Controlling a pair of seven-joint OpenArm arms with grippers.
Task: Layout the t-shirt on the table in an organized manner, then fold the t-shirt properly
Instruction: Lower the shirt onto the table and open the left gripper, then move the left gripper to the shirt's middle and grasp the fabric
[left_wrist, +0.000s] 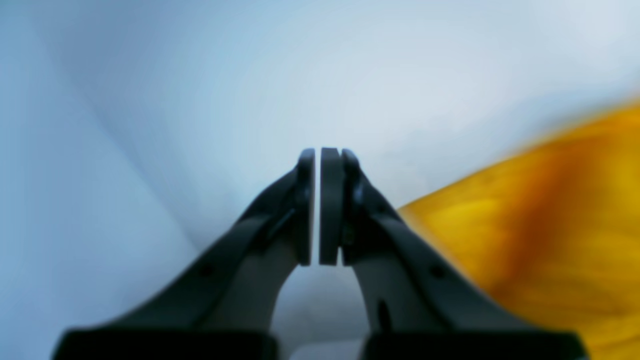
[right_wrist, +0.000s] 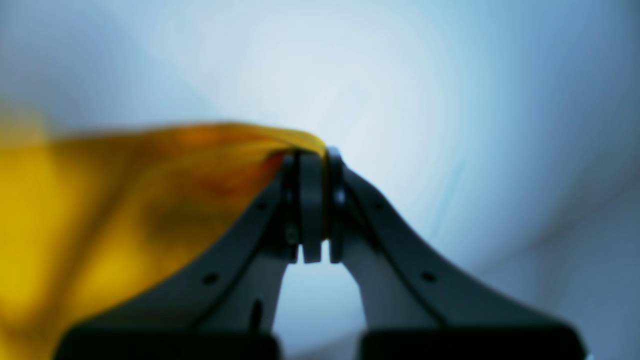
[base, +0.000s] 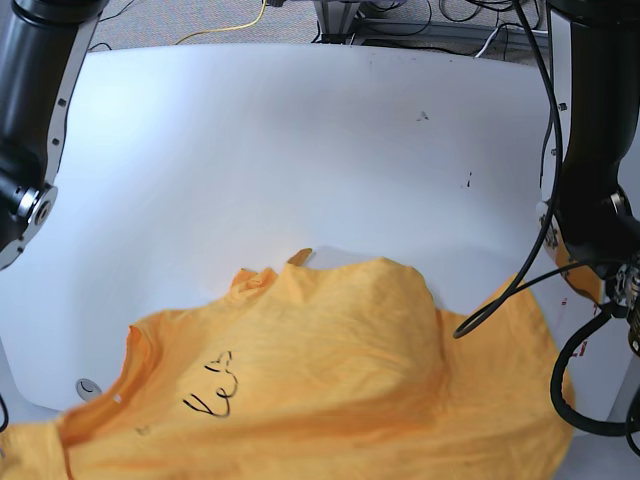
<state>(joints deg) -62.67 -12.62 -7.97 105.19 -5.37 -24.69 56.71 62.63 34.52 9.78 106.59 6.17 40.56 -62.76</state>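
Observation:
The orange-yellow t-shirt (base: 320, 380) lies rumpled across the near part of the white table (base: 300, 150), its black line print (base: 210, 392) facing up at the lower left. In the right wrist view my right gripper (right_wrist: 320, 155) is shut on a fold of the t-shirt (right_wrist: 100, 210), which trails off to the left. My left gripper (left_wrist: 318, 152) is shut with nothing between its pads, and the t-shirt (left_wrist: 550, 225) lies just to its right. Neither gripper's fingertips show in the base view.
The left arm (base: 590, 180) stands at the right table edge with black cables (base: 520, 290) looping over the cloth. At the left edge is the right arm (base: 30, 120). A grey grommet (base: 88, 387) sits by the shirt's sleeve. Small dark scuffs (base: 423, 116) mark the far table.

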